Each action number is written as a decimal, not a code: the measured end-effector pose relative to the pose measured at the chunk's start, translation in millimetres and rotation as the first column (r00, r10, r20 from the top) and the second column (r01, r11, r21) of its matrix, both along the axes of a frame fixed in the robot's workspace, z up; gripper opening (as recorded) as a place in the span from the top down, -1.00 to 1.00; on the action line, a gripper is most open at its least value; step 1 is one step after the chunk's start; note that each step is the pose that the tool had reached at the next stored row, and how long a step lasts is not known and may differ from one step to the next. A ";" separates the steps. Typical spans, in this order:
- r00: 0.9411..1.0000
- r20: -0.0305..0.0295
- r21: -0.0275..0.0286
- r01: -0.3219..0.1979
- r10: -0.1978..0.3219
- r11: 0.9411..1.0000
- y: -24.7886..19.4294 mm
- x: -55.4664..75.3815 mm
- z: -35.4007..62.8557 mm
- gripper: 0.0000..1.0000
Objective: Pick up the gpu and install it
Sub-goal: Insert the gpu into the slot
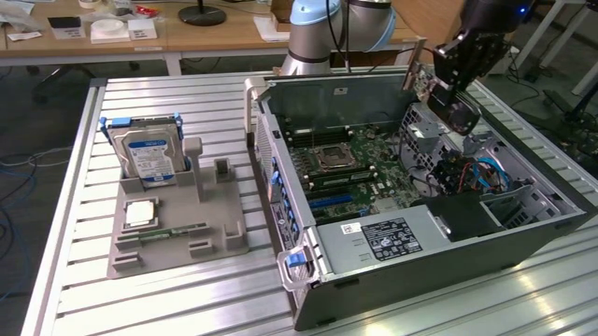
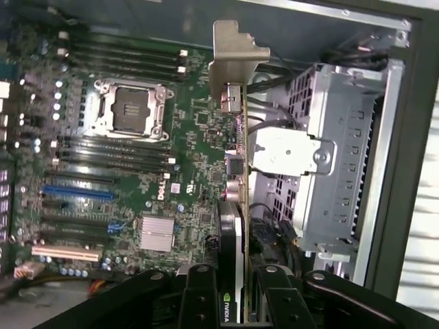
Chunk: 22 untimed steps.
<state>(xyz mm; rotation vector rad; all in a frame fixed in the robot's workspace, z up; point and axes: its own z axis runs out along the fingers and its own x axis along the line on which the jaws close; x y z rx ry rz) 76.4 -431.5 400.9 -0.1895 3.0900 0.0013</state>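
Note:
The gpu (image 2: 236,205) is seen edge-on in the wrist view, with its silvery end bracket (image 2: 236,58) at the far end and its black cooler face bearing a green logo near my fingers (image 2: 199,298). My gripper (image 2: 234,301) is shut on it. In the exterior view the gripper (image 1: 467,70) holds the gpu (image 1: 455,110) tilted above the back right of the open computer case (image 1: 411,273). The card hangs over the drive cage, beside the motherboard (image 1: 346,168). Blue expansion slots (image 2: 79,194) lie off to the side of the card.
A metal drive cage (image 2: 336,171) and loose cables sit directly under the card. On the exterior view's left, a grey holder (image 1: 220,241) carries a hard drive (image 1: 150,157), a processor (image 1: 140,212) and a RAM stick (image 1: 173,231). The arm's base (image 1: 313,38) stands behind the case.

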 end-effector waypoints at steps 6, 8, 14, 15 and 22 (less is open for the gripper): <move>0.994 0.000 -0.001 -0.109 0.109 0.994 0.0 0.0 0.0 0.47; 0.990 0.000 -0.001 -0.144 0.144 0.990 0.0 0.0 0.0 0.47; 0.968 0.000 -0.001 -0.252 0.252 0.968 0.0 0.0 0.0 0.47; 0.963 0.000 -0.001 -0.269 0.269 0.963 0.0 0.0 0.0 0.47; 0.922 -0.001 -0.003 -0.387 0.387 0.922 0.0 0.0 0.0 0.47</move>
